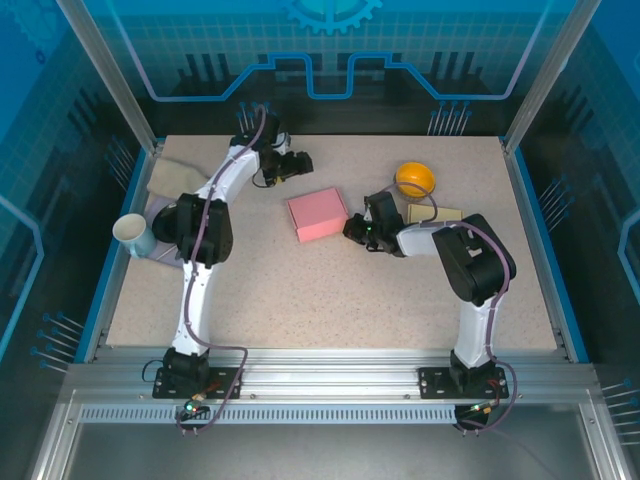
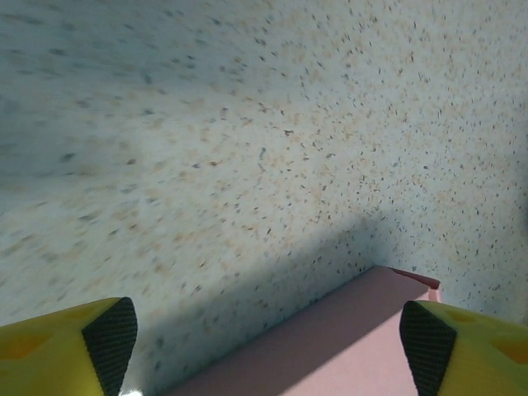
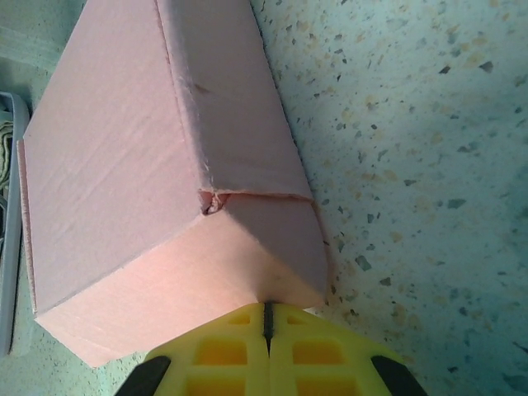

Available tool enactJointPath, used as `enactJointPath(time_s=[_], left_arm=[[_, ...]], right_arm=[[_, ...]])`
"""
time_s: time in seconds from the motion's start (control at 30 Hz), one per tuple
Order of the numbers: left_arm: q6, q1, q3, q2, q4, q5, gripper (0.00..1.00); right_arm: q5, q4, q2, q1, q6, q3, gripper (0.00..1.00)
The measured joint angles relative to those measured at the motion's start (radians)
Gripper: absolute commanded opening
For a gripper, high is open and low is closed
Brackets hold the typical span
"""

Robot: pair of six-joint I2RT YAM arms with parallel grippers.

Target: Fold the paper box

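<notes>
- Mid-table: pink paper box (image 1: 318,213), folded closed.
- Left gripper (image 2: 268,338) spread wide above its corner, empty.
- Right gripper (image 3: 268,318) clenched, tips apparently touching box end.

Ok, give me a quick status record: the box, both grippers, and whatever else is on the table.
box: pink paper box, flaps closed, lying mid-table
left gripper: open, holding nothing, just beyond the box's far side
right gripper: shut, tips at the box's end face, seemingly touching it
other items: orange bowl and beige block to the right, paper cup and cloth to the left
</notes>
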Motion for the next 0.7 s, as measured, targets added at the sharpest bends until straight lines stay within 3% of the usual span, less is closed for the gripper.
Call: enactJointPath(time_s=[0.3, 0.7], left_arm=[[0.008, -0.039, -0.127, 0.014, 0.099, 0.128, 0.78], [-0.048, -0.106, -0.501, -0.169, 0.32, 0.137, 0.74]], right_arm=[[-0.035, -0.012, 0.042, -0.006, -0.013, 0.038, 0.03], [-0.193, -0.001, 0.111, -0.056, -0.03, 0.105, 0.04]])
